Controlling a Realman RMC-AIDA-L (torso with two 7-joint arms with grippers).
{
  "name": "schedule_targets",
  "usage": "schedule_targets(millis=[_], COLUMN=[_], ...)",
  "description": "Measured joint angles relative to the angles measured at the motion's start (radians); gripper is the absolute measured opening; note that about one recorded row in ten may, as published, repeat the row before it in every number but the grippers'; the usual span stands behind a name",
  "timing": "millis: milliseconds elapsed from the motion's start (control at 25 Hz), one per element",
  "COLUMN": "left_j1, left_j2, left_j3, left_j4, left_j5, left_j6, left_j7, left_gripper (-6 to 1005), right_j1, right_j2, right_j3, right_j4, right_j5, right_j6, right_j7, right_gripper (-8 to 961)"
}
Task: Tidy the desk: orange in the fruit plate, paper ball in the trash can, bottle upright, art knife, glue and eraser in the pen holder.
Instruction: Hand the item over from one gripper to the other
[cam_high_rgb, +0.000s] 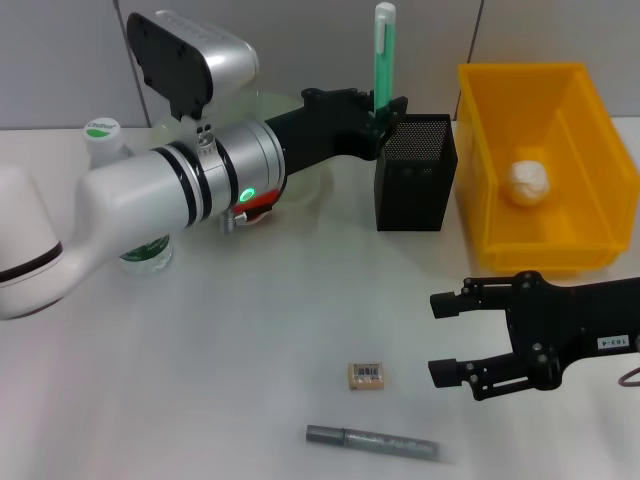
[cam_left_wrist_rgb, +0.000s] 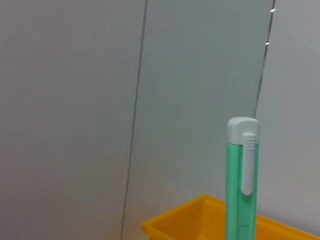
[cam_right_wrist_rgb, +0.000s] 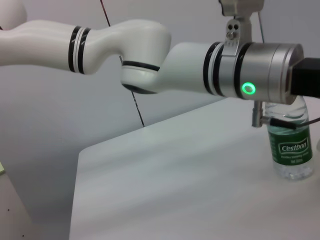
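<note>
Left gripper (cam_high_rgb: 385, 118) gripped green art knife (cam_high_rgb: 384, 52) upright above pen holder (cam_high_rgb: 415, 172); right gripper (cam_high_rgb: 445, 337) fingers spread, near eraser (cam_high_rgb: 367, 375)

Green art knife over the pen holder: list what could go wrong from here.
1. The green art knife, gripped low by the left gripper, stands at the pen holder's near edge; released off-centre, it might catch the rim and fall outside.
2. The holder looks light; a nudge could tip it.
3. The right gripper waits open near the eraser.

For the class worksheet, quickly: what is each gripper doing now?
Left gripper: shut on the green white-capped art knife.
Right gripper: open, holding nothing.
</note>
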Motion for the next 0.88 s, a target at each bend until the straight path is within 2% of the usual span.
schedule_targets(millis=[200, 400, 560, 880], left_j1=[0.008, -0.022, -0.042, -0.040], left_j2=[0.001, 0.000, 0.000, 0.000], left_j3=[-0.002, 0.001, 0.008, 0.012], left_j4=[0.001, -0.021, -0.038, -0.040], left_j5=[0.004, 0.007, 0.008, 0.008], left_j6=[0.033, 0.028, 0.026, 0.025], left_j7=[0.004, 0.004, 0.000, -0.006], left_gripper=[203, 203, 203, 203], right_j1=[0.000, -0.016, -0.026, -0.036], right_j2=[0.000, -0.006, -0.009, -0.011], right_j3=[0.009, 0.014, 0.052, 0.095], right_j4=[-0.003, -0.002, -0.001, -0.013], right_j5=[0.002, 0.002, 0.001, 0.003], right_j6=[0.000, -0.002, -0.006, -0.013], right_j7=[0.004, 0.004, -0.002, -0.004], right_gripper=[834, 834, 834, 833])
